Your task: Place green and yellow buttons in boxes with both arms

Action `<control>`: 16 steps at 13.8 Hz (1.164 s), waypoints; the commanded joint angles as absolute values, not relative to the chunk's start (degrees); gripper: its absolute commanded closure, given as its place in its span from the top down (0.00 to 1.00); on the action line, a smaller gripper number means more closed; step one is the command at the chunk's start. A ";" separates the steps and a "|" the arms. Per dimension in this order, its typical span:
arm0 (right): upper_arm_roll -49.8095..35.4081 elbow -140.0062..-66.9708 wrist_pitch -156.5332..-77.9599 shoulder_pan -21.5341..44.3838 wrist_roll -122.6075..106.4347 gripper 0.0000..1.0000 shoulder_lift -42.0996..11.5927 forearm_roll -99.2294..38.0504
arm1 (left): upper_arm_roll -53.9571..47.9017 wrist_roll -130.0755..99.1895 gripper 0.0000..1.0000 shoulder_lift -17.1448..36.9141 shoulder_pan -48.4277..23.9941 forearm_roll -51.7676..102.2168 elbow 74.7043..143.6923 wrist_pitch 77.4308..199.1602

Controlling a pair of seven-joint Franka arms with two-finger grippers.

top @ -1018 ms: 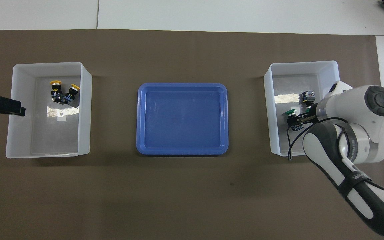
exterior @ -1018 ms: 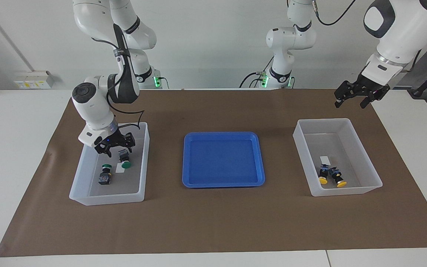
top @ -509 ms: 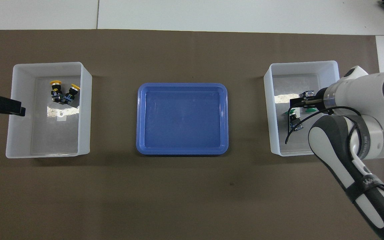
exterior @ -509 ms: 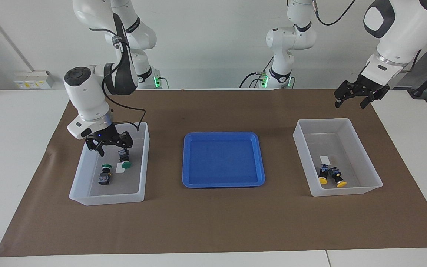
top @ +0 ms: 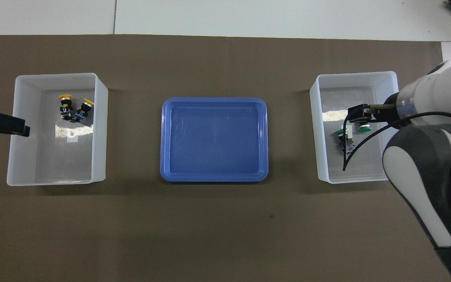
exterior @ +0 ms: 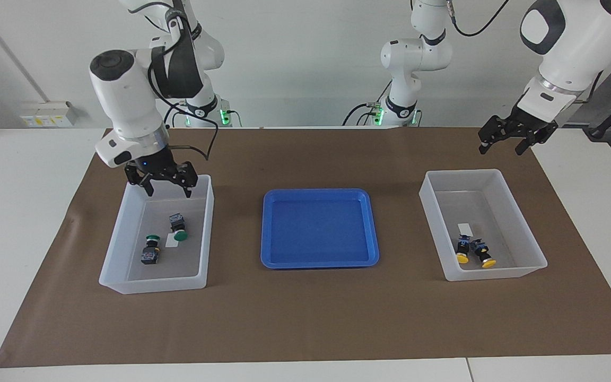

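Two green buttons [exterior: 151, 249] [exterior: 178, 227] lie in the box [exterior: 151, 286] toward the right arm's end of the table; they also show in the overhead view [top: 343, 137] [top: 363, 127]. My right gripper [exterior: 163, 184] is open and empty, raised over the middle of that box; it also shows in the overhead view [top: 352, 117]. Two yellow buttons [exterior: 462, 250] [exterior: 484, 255] lie side by side in the other box [exterior: 496, 273], also seen in the overhead view [top: 65, 105] [top: 83, 110]. My left gripper [exterior: 503, 143] is open and empty, waiting in the air over the mat beside that box.
A shallow blue tray [exterior: 319, 263] with nothing in it sits on the brown mat between the two boxes. The mat [exterior: 305, 318] covers most of the white table. Both arm bases stand at the table's edge nearest the robots.
My right gripper has risen out of the box and moved a little away from the robots, leaving the green button on the box floor. The left arm has not moved.
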State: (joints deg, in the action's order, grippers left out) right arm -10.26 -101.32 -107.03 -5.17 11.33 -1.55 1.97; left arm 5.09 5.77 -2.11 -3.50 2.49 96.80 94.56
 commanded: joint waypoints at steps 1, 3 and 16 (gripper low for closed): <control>-10.37 -94.58 -98.55 -6.85 13.45 1.00 -0.89 1.50 | 5.27 5.10 1.00 -3.69 -3.78 1.67 98.35 94.22; -10.37 -92.82 -95.55 -8.95 13.45 1.00 -0.26 0.80 | 5.27 5.10 1.00 -3.69 -3.78 1.67 98.35 94.22; 5.19 -93.08 -91.50 0.53 1.32 1.00 3.25 -0.44 | 5.19 5.10 1.00 -3.69 -3.78 1.67 98.35 94.22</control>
